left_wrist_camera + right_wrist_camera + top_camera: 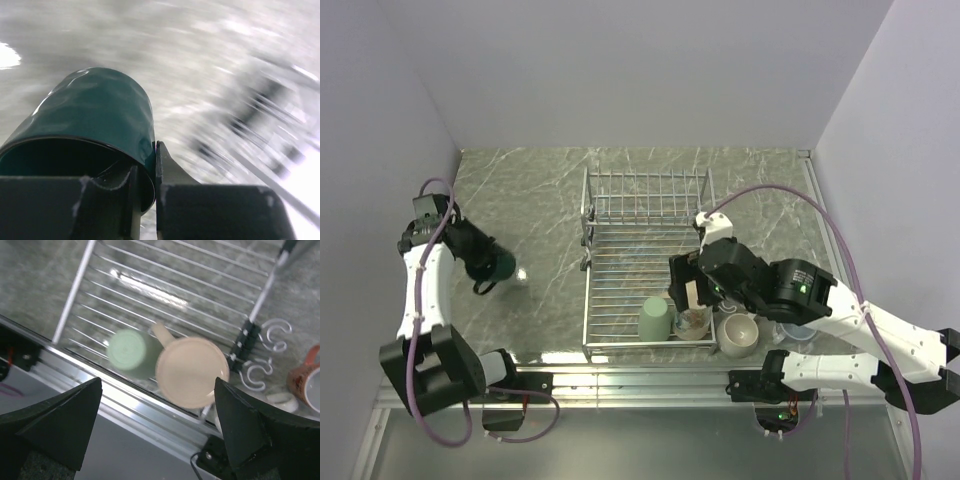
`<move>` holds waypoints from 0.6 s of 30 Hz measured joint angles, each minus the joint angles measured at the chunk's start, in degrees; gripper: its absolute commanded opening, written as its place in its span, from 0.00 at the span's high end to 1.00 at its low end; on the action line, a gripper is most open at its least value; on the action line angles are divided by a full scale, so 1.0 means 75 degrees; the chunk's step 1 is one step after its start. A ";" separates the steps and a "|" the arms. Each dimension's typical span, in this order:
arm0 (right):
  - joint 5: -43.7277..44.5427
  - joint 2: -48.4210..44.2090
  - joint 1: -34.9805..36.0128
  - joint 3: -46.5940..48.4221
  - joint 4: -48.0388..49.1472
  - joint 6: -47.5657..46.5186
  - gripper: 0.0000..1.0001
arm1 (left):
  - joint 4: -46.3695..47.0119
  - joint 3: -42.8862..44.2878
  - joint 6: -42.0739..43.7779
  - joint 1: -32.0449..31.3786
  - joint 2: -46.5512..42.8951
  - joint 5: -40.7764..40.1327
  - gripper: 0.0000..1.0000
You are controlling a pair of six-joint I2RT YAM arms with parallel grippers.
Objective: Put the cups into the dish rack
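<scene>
Left jaws clamp dark teal mug [500, 264] by one rim wall, left of frame, well apart from dish rack [586, 300]. Right jaws wide. Risk: one-wall pinch lets mug pivot, slip.

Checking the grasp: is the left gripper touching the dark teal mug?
Touching. The left wrist view shows the left gripper pinching the dark teal mug by its rim.

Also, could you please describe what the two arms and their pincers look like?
The left arm and right arm have white links with black joint housings, and a purple cable loops along each. The right arm shows a small green light. The pincer fingers are black and wedge-shaped.
</scene>
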 measured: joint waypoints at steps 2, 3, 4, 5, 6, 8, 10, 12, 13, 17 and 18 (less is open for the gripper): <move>-0.0090 0.0219 0.0000 0.0469 0.0210 -0.0085 0.00 | 0.0230 0.0058 -0.0111 -0.0154 -0.0312 0.0804 0.99; -0.0146 0.0294 0.0000 0.0667 0.0315 -0.0137 0.00 | 0.0396 0.0044 -0.0149 -0.0259 -0.0425 0.1227 0.99; -0.0233 0.0367 0.0000 0.0877 0.0475 -0.0216 0.00 | 0.0548 0.0015 -0.0236 -0.0338 -0.0504 0.1626 0.99; -0.0332 0.0417 0.0000 0.1087 0.0676 -0.0303 0.00 | 0.0807 -0.0099 -0.0347 -0.0449 -0.0621 0.2139 0.99; -0.0504 0.0458 -0.0003 0.1303 0.0906 -0.0408 0.00 | 0.1113 -0.0283 -0.0533 -0.0539 -0.0734 0.2541 0.99; -0.0804 0.0525 -0.0023 0.1649 0.1259 -0.0516 0.00 | 0.1821 -0.0787 -0.1105 -0.0734 -0.0970 0.3631 0.99; -0.1253 0.0647 -0.0111 0.2055 0.1658 -0.0565 0.00 | 0.2419 -0.1198 -0.1842 -0.0889 -0.1102 0.4503 0.99; -0.1754 0.0857 -0.0294 0.2489 0.2005 -0.0536 0.00 | 0.2760 -0.1311 -0.2460 -0.1000 -0.1099 0.5184 0.99; -0.2008 0.1000 -0.0417 0.2719 0.2145 -0.0478 0.00 | 0.2876 -0.1268 -0.2661 -0.1020 -0.1072 0.5423 0.99; -0.2900 0.1588 -0.0906 0.3485 0.2556 -0.0140 0.00 | 0.1877 0.0119 -0.2433 -0.1008 -0.0638 0.4607 0.99; -0.3072 0.1725 -0.0994 0.3625 0.2608 -0.0050 0.00 | 0.1582 0.0627 -0.2311 -0.1017 -0.0516 0.3914 0.99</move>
